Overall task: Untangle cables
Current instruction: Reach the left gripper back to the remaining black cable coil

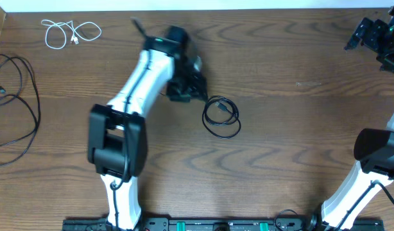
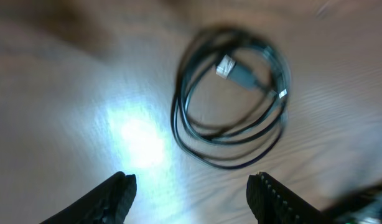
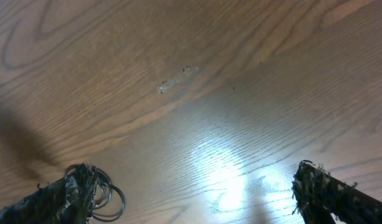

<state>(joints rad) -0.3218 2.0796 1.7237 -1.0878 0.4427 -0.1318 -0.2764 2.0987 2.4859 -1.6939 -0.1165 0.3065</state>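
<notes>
One black cable point(image 2: 239, 73) just beyond left gripper point(image 2: 191, 180)

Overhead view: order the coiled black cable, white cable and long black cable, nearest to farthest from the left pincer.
1. Coiled black cable, mid-table, just beside the left pincer.
2. White cable, top-left of the view.
3. Long black cable, the view's left edge.

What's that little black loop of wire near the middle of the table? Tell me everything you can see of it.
It is a thin black cable wound into a loose, flat coil of a few turns, lying on the wooden table. A small plug with a pale tip lies inside the ring. It looks flexible and rubbery. Only the table touches it; the left end effector is open just short of it, apart.
</notes>
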